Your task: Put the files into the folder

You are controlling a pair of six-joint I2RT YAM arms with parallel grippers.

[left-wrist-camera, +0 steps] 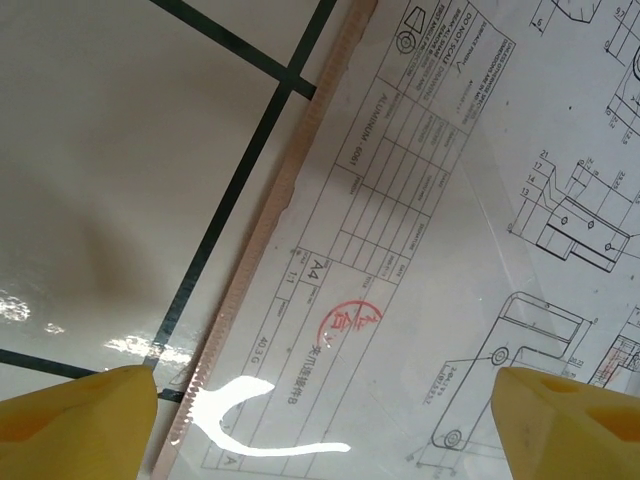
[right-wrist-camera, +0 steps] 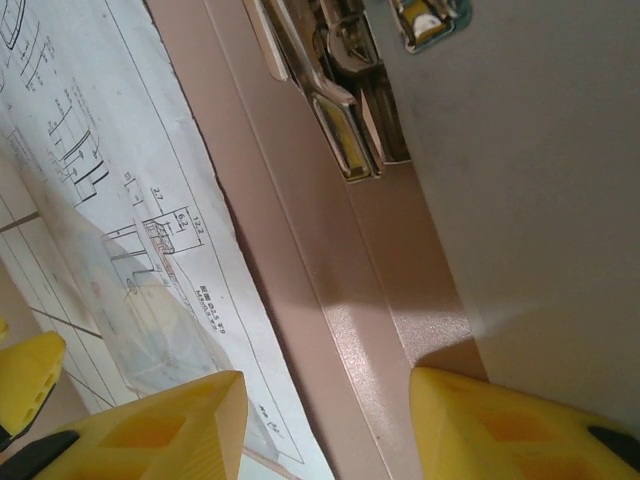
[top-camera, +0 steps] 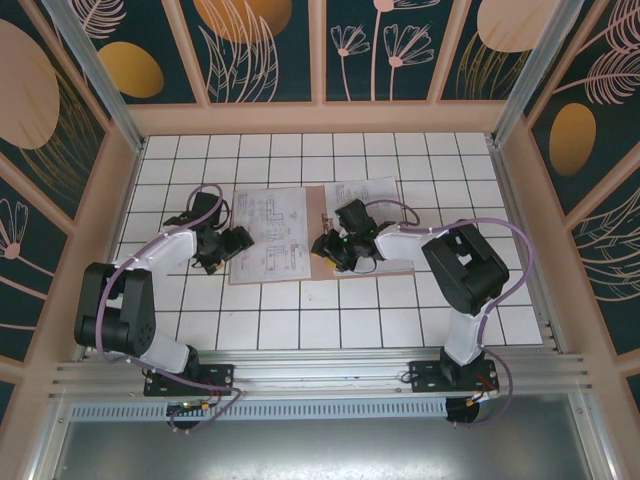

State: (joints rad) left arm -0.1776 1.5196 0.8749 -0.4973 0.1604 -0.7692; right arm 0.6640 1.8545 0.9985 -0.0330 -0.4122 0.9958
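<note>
The pinkish-brown folder (top-camera: pixel 320 205) lies open and flat in the middle of the table. A white file with printed drawings (top-camera: pixel 270 232) covers its left half, and a second printed sheet (top-camera: pixel 365 195) lies on its right half. My left gripper (top-camera: pixel 228 245) hovers at the folder's left edge. Its yellow fingers stand wide open (left-wrist-camera: pixel 325 400) over that printed file (left-wrist-camera: pixel 420 250) and the folder's edge strip (left-wrist-camera: pixel 270 220). My right gripper (top-camera: pixel 335 248) is low over the folder's middle, open (right-wrist-camera: pixel 325 400), straddling the spine fold (right-wrist-camera: pixel 330 300) with nothing between the fingers.
A metal clip (right-wrist-camera: pixel 345 130) sits in the folder's spine beyond the right fingers. White tiled tabletop (top-camera: pixel 300 325) surrounds the folder, inside a wooden frame (top-camera: pixel 320 118) with patterned walls. The right arm's elbow (top-camera: pixel 465 265) stands beside the folder's right edge.
</note>
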